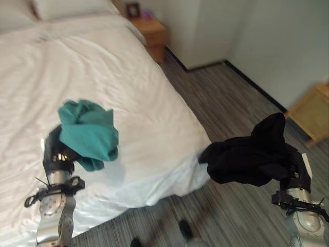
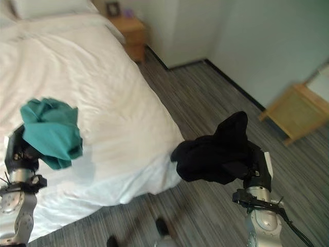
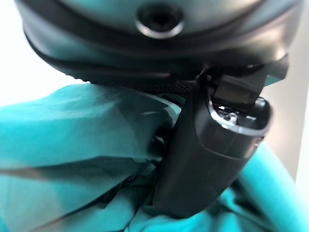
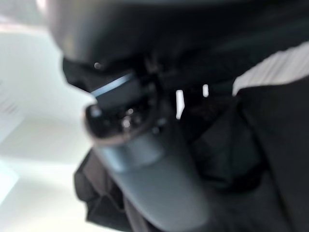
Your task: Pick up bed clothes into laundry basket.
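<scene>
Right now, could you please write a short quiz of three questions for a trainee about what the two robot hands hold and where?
1. True or false: the left hand is shut on a crumpled teal cloth garment.
2. Multiple choice: the bunched black cloth garment in the right hand hangs over A) the white bed sheet, B) the grey striped floor, C) the wooden bedside table.
3. Fill in: the teal garment is held above the ____.

Key: 1 true; 2 B; 3 bed.
</scene>
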Controlling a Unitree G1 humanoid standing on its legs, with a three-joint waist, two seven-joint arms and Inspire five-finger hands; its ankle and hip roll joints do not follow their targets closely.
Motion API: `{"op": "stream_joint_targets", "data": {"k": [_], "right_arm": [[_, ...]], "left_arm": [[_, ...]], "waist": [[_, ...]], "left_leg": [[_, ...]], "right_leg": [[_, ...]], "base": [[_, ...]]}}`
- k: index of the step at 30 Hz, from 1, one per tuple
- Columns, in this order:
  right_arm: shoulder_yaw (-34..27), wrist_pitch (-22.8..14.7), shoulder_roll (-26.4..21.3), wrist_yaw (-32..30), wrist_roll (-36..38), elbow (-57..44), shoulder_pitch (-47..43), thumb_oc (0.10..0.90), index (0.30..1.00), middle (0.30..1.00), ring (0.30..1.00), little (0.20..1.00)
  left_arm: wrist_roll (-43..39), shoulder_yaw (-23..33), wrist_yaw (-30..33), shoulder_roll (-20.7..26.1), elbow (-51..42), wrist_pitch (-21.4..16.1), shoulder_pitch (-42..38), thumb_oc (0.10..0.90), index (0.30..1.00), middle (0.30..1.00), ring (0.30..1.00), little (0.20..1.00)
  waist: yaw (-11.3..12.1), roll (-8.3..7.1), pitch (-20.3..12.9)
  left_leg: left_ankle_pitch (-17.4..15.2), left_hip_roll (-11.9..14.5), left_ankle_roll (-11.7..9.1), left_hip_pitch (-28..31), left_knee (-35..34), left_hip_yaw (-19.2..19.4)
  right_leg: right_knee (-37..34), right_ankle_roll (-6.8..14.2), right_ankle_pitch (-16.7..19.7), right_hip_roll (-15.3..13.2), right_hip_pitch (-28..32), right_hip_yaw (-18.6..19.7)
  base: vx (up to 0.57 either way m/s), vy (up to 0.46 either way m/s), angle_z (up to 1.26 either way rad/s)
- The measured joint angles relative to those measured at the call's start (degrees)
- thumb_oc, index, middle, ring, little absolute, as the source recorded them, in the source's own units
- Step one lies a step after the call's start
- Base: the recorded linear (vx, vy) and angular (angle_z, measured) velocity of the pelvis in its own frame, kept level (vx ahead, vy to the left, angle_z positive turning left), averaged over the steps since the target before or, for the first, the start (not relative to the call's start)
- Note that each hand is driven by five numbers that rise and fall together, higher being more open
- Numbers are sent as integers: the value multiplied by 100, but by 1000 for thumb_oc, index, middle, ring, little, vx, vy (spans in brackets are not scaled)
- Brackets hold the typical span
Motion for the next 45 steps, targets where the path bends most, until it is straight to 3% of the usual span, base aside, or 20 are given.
{"op": "stream_joint_targets", "data": {"k": [2, 4, 6, 9, 12, 14, 16, 18, 22, 25, 27, 31, 33, 34, 38, 39, 40, 41, 43, 45], "right_arm": [[12, -5, 162, 6, 10, -19, -14, 400, 300, 300, 300, 300], [-41, 10, 220, -4, 12, 45, 73, 400, 300, 300, 300, 300], [-201, 10, 197, -27, -3, 44, 152, 400, 300, 300, 300, 300], [-189, -6, 236, -210, -3, -25, 187, 400, 300, 300, 300, 300], [-126, -10, 231, -294, -1, -11, 181, 400, 300, 300, 300, 300], [84, 2, 190, -263, 9, 192, 146, 400, 300, 300, 300, 300], [241, -23, -12, -232, 37, 178, 108, 400, 300, 300, 300, 300], [530, -1, -206, -227, 68, 209, -509, 400, 300, 300, 300, 300], [760, -110, -267, -87, 287, 133, -804, 400, 300, 300, 300, 300], [802, -153, -379, -195, 305, 81, -711, 400, 300, 300, 300, 300], [981, -173, -47, 70, 362, -222, -713, 400, 300, 300, 300, 300], [804, -72, 68, 111, 352, -143, -653, 400, 300, 300, 300, 300], [737, -81, 55, -15, 354, -26, -721, 400, 300, 300, 300, 300], [804, -77, 46, -109, 356, 39, -758, 400, 300, 300, 300, 300], [1028, 32, -134, 14, 351, 66, -597, 400, 300, 300, 300, 300], [1074, 32, -135, 23, 351, 65, -591, 400, 300, 300, 300, 300], [1197, 38, -50, 14, 334, 73, -637, 400, 300, 300, 300, 300], [1250, 228, 117, 81, 242, 133, -862, 400, 300, 300, 300, 300], [1432, -8, 114, 190, 241, 243, -833, 400, 300, 300, 300, 300], [1323, 0, 35, 178, 267, 324, -931, 400, 300, 300, 300, 300]], "left_arm": [[62, -175, -17, -23, 253, 4, -293, 400, 300, 300, 300, 300], [84, -414, -71, -248, 349, 0, -459, 400, 300, 300, 300, 300], [72, -648, -230, -541, 293, -11, -544, 400, 300, 300, 300, 300], [-30, -807, -364, -759, 285, -9, -531, 400, 300, 300, 300, 300], [-24, -751, -405, -718, 285, -6, -529, 400, 300, 300, 300, 300], [-31, -600, -502, -664, 393, 10, -317, 400, 300, 300, 300, 300], [-33, -448, -528, -665, 350, 25, -6, 400, 300, 300, 300, 300], [-45, -240, -501, -610, 196, 22, 299, 400, 300, 300, 300, 300], [-141, -430, -599, -697, 270, 129, 369, 400, 300, 300, 300, 300], [-140, -708, -620, -679, 233, 111, 280, 400, 300, 300, 300, 300], [-140, -807, -559, -528, 253, 154, 173, 400, 300, 300, 300, 300], [-138, -822, -665, -368, 90, 116, -255, 400, 300, 300, 300, 300], [-133, -781, -640, -299, 55, 2, -353, 400, 300, 300, 300, 300], [-125, -770, -617, -224, 93, -8, -408, 400, 300, 300, 300, 300], [-115, -795, -610, -425, 192, 16, -399, 400, 300, 300, 300, 300], [-116, -788, -607, -424, 192, 15, -400, 400, 300, 300, 300, 300], [-127, -772, -597, -370, 150, 15, -311, 400, 300, 300, 300, 300], [-114, -414, -719, -625, 90, 0, -136, 400, 300, 300, 300, 300], [-131, -91, -635, -894, 76, -28, 474, 400, 300, 300, 300, 300], [-129, -35, -609, -846, 71, 38, 685, 400, 300, 300, 300, 300]], "waist": [[-108, 45, 146], [-273, 116, 170], [-432, 199, 186], [-515, 90, 63], [-504, 122, 41], [9, -128, 89], [309, -84, 71], [832, -336, 185], [960, -403, 54], [649, -283, 16], [749, -292, -129], [369, -107, 4], [346, 9, 70], [380, 75, 155], [306, 447, 416], [334, 431, 424], [474, 299, 462], [925, 75, 633], [1109, -370, 95], [1180, -134, -41]], "left_leg": [[-309, 94, 184, -13, 251, 274], [-321, 171, 255, 175, 249, 747], [-266, 62, 237, 381, 48, 1062], [-298, -185, 54, 804, -275, 1600], [-328, -20, -176, 806, -66, 1870], [-712, 942, -470, 272, 2281, 1464], [-705, 1374, -509, -88, 3699, 497], [-1104, 309, -213, -722, 4375, -1821], [-789, 401, -383, -782, 2408, -2687], [-236, 493, -546, -978, 2320, -2620], [-738, -78, 164, -491, 1047, -1664], [-149, -357, 183, -229, 385, -1320], [-171, -454, 371, -379, 432, -1023], [-256, -454, 498, -474, 566, -836], [-261, -406, 507, -284, 494, -846], [-261, -406, 506, -248, 493, -847], [-316, -513, 400, -169, 652, -753], [-422, -298, 511, -174, 1257, -346], [-509, -429, 70, -300, 876, -767], [-460, -26, 18, -437, 692, -792]], "right_leg": [[271, 24, 383, 158, -254, -278], [1414, -637, -402, 140, -586, -812], [1987, -738, -926, -105, -474, -1198], [575, -715, -1240, -247, 398, -1206], [-285, -1130, -1008, -101, 707, -1285], [-218, -1559, -984, 308, 915, -1041], [-37, -1716, -1063, 601, 1016, -990], [-111, -1488, -1096, 763, 1143, 17], [-88, -1612, -1191, 922, 1329, 394], [-122, -1638, -1160, 1058, 1404, 900], [-599, -1158, -872, 679, 1324, 1745], [-492, -729, -904, 406, 1043, 1642], [-144, -643, -961, 204, 629, 1011], [422, -776, -959, -63, 289, 50], [542, -739, -998, -418, 183, -199], [511, -697, -950, -535, 206, -190], [465, -967, -154, -582, 256, -469], [512, -1078, -53, -563, 310, -1421], [-533, -716, -849, -698, 779, -1105], [-522, -365, -1156, -342, 774, -1060]], "base": [[-30, 200, -120], [130, 112, -126], [132, 70, -86], [98, -98, -110], [197, -408, -80], [-134, -309, -136], [-167, 56, -145], [146, 258, -193], [90, 127, -94], [59, 631, -65], [-102, 449, -142], [-222, 282, -66], [-319, 278, -80], [-109, 115, -76], [-51, 77, -16], [-195, 308, 3], [-208, 294, -96], [-46, -47, -166], [-25, -23, -138], [30, 2, -35]]}}
